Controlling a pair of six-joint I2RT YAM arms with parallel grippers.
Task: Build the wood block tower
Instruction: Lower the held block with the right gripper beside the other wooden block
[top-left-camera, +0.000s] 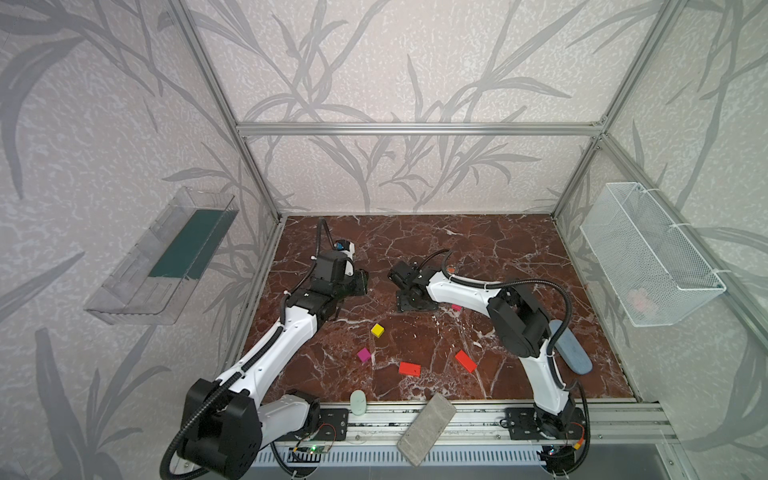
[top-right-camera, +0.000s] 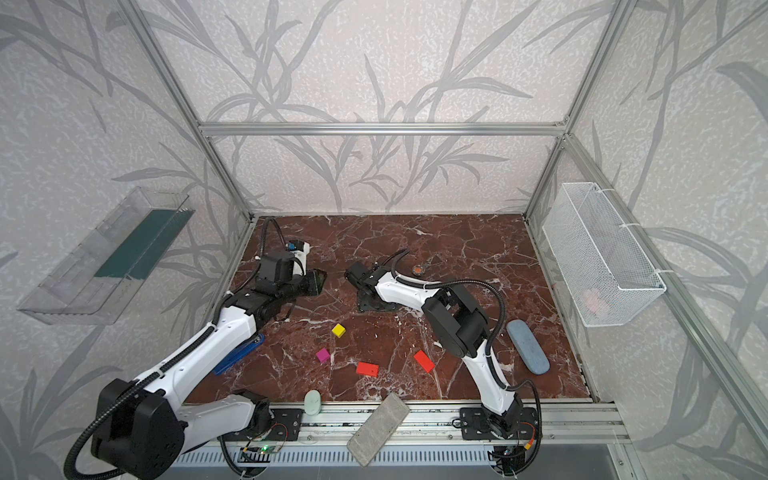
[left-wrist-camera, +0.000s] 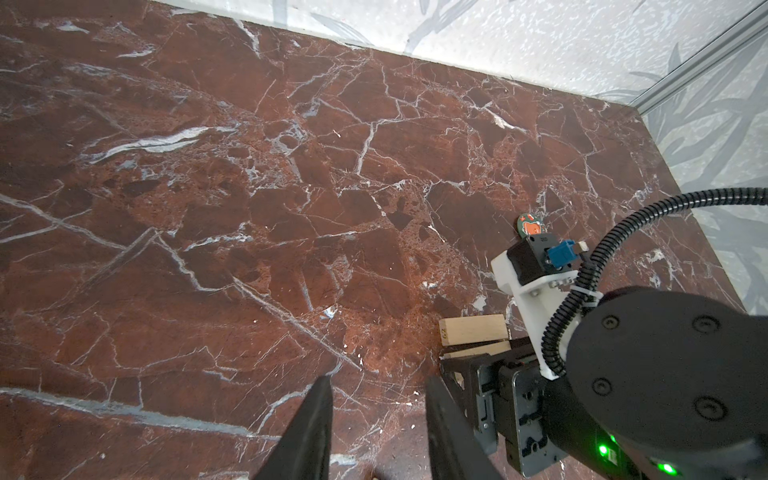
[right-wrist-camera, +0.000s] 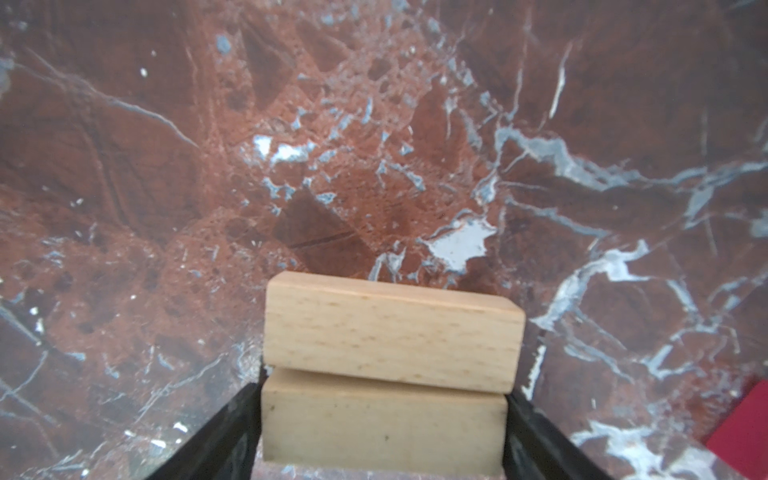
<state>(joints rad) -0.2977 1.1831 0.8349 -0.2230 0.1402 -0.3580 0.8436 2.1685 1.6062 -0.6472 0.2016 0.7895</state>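
The marble counter (top-left-camera: 498, 249) carries 2 touching tan bars (right-wrist-camera: 392, 332) (right-wrist-camera: 382, 424) near its middle, a yellow cube (top-left-camera: 377, 330), a magenta cube (top-left-camera: 363, 354) and 2 red flat rectangles (top-left-camera: 409, 368) (top-left-camera: 466, 360) nearer its front edge, and a grey-blue case (top-left-camera: 571, 353) by its right edge.

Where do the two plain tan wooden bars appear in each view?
Both top views: not visible; the right gripper covers them.
Left wrist: the two plain tan wooden bars lie side by side at the right gripper.
Right wrist: close up, nearer bar between its fingers.
Shared landmark: the right gripper.
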